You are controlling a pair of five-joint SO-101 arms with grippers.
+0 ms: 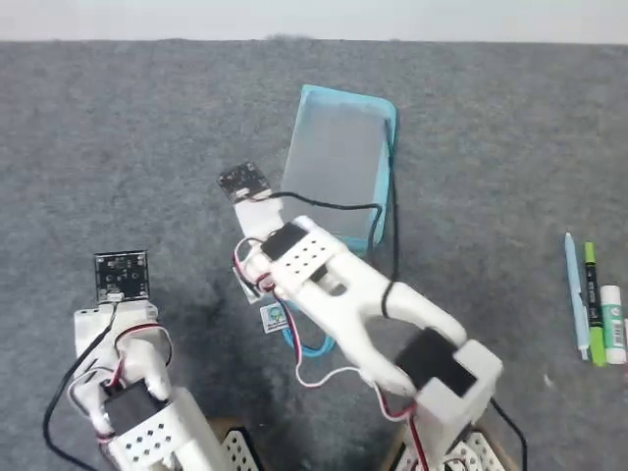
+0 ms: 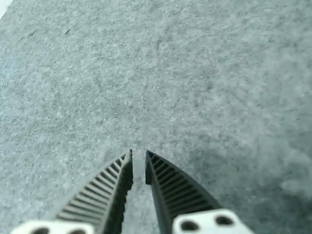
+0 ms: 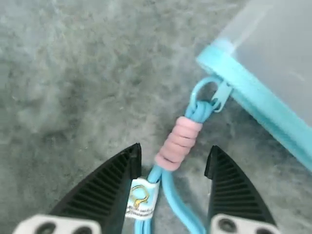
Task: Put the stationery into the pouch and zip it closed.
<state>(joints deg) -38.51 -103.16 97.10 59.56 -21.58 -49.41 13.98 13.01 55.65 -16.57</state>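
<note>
Right gripper (image 3: 175,147), jaws wide, straddles the pouch's (image 1: 339,162) blue zip cord (image 3: 200,112) beside its white tag (image 3: 140,199), print unreadable; left gripper (image 2: 138,155), jaws narrow and empty, left of pouch; stationery (image 1: 592,304) well right of pouch

1. The desk (image 1: 118,147) is covered side to side in grey fabric (image 3: 58,68), felt-like, with a short mottled nap in lighter and darker patches.
2. A pale strip (image 1: 314,18) runs along the top edge of the high view, beyond the fabric's far border. Cannot tell whether it is wall or bare surface.
3. That border is slightly uneven at upper centre.
4. A pale sliver (image 2: 3,5) sits in the upper left corner of the left wrist view.
5. The light is soft and even. Shadows on the fabric are faint and blurred, darkest at lower centre of the high view.
</note>
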